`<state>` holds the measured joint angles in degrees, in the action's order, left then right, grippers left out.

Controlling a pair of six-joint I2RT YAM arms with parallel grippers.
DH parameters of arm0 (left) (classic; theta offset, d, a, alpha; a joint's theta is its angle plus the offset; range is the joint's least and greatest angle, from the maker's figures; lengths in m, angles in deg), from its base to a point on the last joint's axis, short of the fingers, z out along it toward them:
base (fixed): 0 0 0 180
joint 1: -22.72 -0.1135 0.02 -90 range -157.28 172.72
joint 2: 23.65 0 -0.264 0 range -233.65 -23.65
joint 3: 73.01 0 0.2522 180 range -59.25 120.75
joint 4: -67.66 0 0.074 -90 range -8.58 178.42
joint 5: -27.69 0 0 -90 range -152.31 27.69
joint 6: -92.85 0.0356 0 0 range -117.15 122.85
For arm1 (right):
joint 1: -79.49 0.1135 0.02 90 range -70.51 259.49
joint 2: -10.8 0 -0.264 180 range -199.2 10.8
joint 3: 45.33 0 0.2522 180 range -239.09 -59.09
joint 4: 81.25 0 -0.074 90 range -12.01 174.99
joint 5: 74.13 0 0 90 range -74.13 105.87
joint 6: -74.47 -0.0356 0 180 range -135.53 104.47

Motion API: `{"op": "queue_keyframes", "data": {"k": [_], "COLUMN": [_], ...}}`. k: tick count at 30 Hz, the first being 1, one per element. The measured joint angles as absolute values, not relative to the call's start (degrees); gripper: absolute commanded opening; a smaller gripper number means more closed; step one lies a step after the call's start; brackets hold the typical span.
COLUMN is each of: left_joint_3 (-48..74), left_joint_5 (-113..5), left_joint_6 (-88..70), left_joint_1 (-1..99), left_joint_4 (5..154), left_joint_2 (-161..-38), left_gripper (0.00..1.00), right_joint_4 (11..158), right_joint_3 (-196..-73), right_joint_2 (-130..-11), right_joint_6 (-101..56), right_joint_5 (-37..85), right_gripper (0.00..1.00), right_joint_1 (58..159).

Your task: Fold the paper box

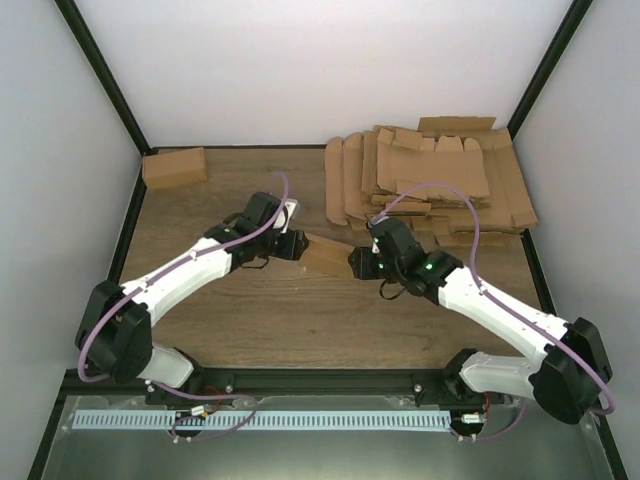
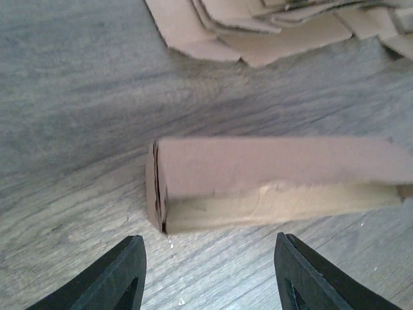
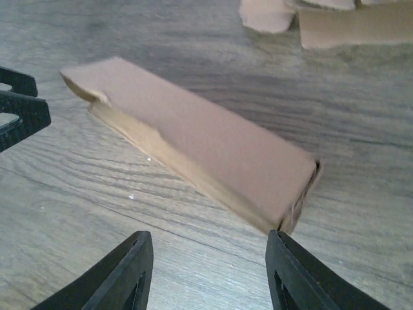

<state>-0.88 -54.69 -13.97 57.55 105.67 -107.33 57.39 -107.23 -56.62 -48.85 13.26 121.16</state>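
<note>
Brown cardboard, already folded into a long, shallow carton with its lid still ajar, the paper box lies flat on the wooden bench, mid-bench between the two arms, one short end turned to each. That placement suits work from both ends: each hand can reach its own end flap without crossing the other.

Left hand sits just off the box's left end. Its wrist view shows the fingers parted about halfway, with bare bench between them and the box's end, so it holds nothing.

Right hand faces the opposite end, its fingers likewise parted about halfway and empty. One fingertip lies right by the box's near corner; I cannot tell whether it touches.

Judging by the shape, the folding looks nearly done. Flat cardboard sheets lie heaped at the far right, well apart.
</note>
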Motion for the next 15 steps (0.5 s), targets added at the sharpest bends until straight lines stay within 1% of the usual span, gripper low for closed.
{"op": "queue_keyframes", "data": {"k": [4, 6, 7, 8, 10, 11, 12, 15], "left_joint_3": [0.8, 0.95, 0.95, 0.95, 0.95, 0.95, 0.97, 1.15], "left_joint_5": [-54.08, -52.85, -52.0, -50.67, -48.11, -46.41, -44.79, -40.05], "left_joint_6": [-14.08, -14.41, -14.87, -15.11, -16.35, -16.84, -17.45, -18.8], "left_joint_1": [56.7, 55.67, 55.15, 54.4, 53.09, 52.35, 51.69, 50.14], "left_joint_4": [106.67, 106.61, 106.5, 106.19, 105.21, 104.49, 103.52, 100.18], "left_joint_2": [-105.65, -105.01, -104.86, -104.8, -104.8, -104.82, -104.84, -105.6], "left_gripper": [0.59, 0.49, 0.41, 0.31, 0.12, 0.05, 0.04, 0.04], "right_joint_4": [57.3, 57.17, 57.24, 57.57, 58.57, 59.47, 60.52, 64.84], "right_joint_3": [-108.84, -108.84, -108.84, -108.84, -108.84, -108.82, -108.78, -108.49], "right_joint_2": [-56.1, -56.01, -55.99, -55.97, -55.97, -55.97, -55.97, -56.05], "right_joint_6": [-47.87, -47.45, -47.26, -47.08, -46.67, -46.73, -46.8, -48.28], "right_joint_5": [16.61, 18.64, 19.97, 21.83, 25.33, 27.58, 29.72, 36.8], "right_gripper": [0.52, 0.49, 0.45, 0.38, 0.15, 0.04, 0.01, 0.01], "right_joint_1": [118.45, 116.14, 114.61, 112.95, 110.39, 109.06, 107.94, 105.08]}}
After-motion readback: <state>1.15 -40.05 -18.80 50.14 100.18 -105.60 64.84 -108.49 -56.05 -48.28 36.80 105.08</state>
